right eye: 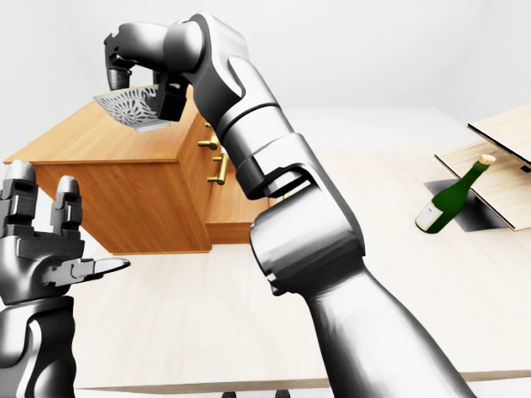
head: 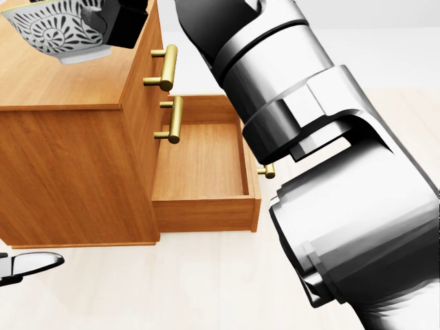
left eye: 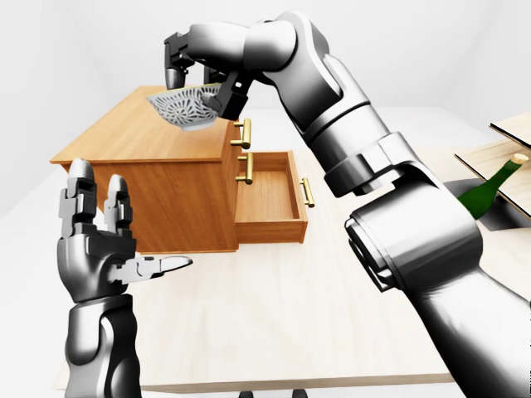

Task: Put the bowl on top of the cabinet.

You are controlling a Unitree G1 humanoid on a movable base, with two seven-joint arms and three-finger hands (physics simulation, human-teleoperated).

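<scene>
A white bowl with a black floral pattern (left eye: 187, 106) hangs tilted just above the top of the wooden cabinet (left eye: 141, 137), near its right edge. My right hand (left eye: 197, 76) is shut on the bowl's rim, the arm reaching across from the lower right. In the head view the bowl (head: 58, 27) shows at the top left over the cabinet top (head: 62, 75). My left hand (left eye: 104, 240) stands open and upright at the lower left, holding nothing, below the cabinet's near side.
The cabinet's lower drawer (left eye: 270, 197) is pulled out and holds nothing, brass handles (left eye: 245, 133) above it. A green bottle (right eye: 452, 197) lies at the right by a dark opening and wooden panels (right eye: 502, 141). Everything rests on a pale table (left eye: 274, 315).
</scene>
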